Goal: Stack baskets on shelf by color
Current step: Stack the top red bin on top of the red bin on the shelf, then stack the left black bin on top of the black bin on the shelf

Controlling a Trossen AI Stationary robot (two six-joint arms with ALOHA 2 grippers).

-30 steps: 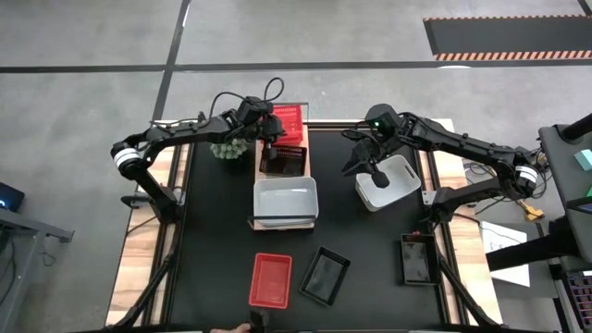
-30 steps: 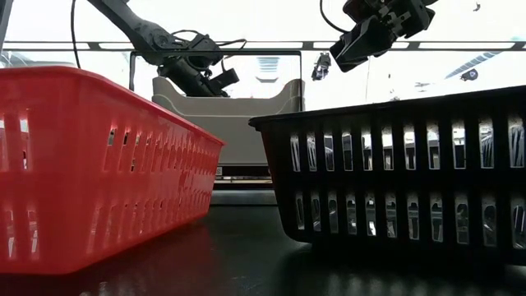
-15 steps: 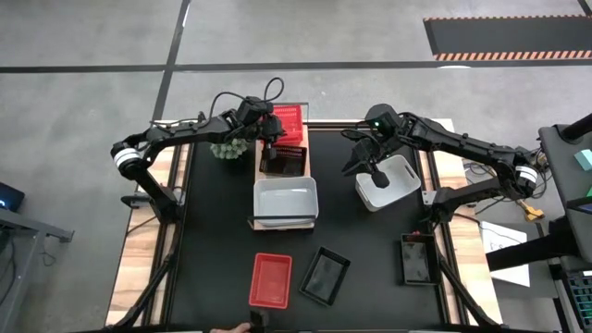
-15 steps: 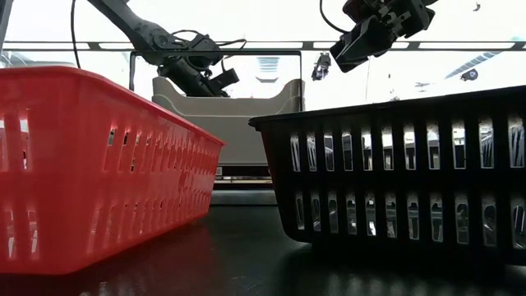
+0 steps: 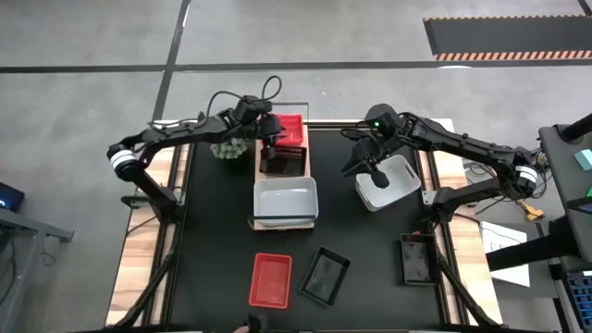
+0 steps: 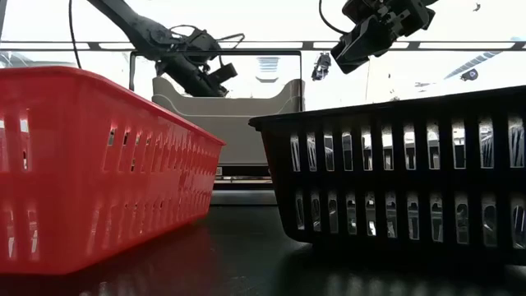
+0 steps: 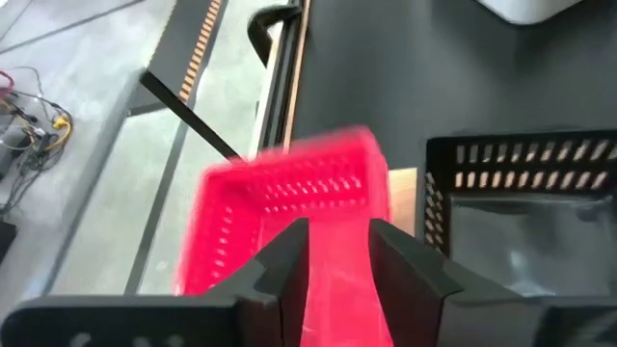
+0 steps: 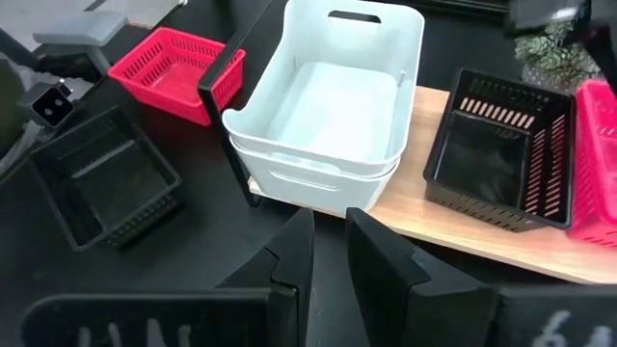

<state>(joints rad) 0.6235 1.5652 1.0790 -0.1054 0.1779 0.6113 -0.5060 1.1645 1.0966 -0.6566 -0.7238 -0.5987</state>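
My left gripper [image 5: 269, 132] [image 6: 220, 76] is at the far end of the wood shelf [image 5: 260, 171], opening on a red basket [image 5: 290, 125] [image 7: 289, 193]. On the shelf beside it stand a black basket [image 5: 285, 159] and stacked white baskets [image 5: 285, 201] [image 8: 323, 116]. My right gripper [image 5: 375, 173] [image 6: 349, 53] [image 8: 329, 231] hovers, shut and holding nothing, over a white basket [image 5: 393, 182] on the table's right. A red basket [image 5: 271, 279] [image 6: 90, 156] and two black baskets [image 5: 325, 275] [image 5: 415, 259] rest on the table near its near edge. My left gripper is opening its two fingers on the red basket at one end wall [image 7: 337, 275], one finger on each side of it. The fingers come slanting down from the table's left. How the basket's base sits on the shelf does not show.
A green ball-shaped plant [image 5: 227, 148] sits just left of the shelf's far end, under my left arm. Bare black tabletop [image 5: 213, 231] lies left of the shelf and between the shelf and the right-hand white basket. Wooden strips edge the table's sides.
My left gripper has begun to open its fingers and has hardly moved otherwise. My right arm has kept still.
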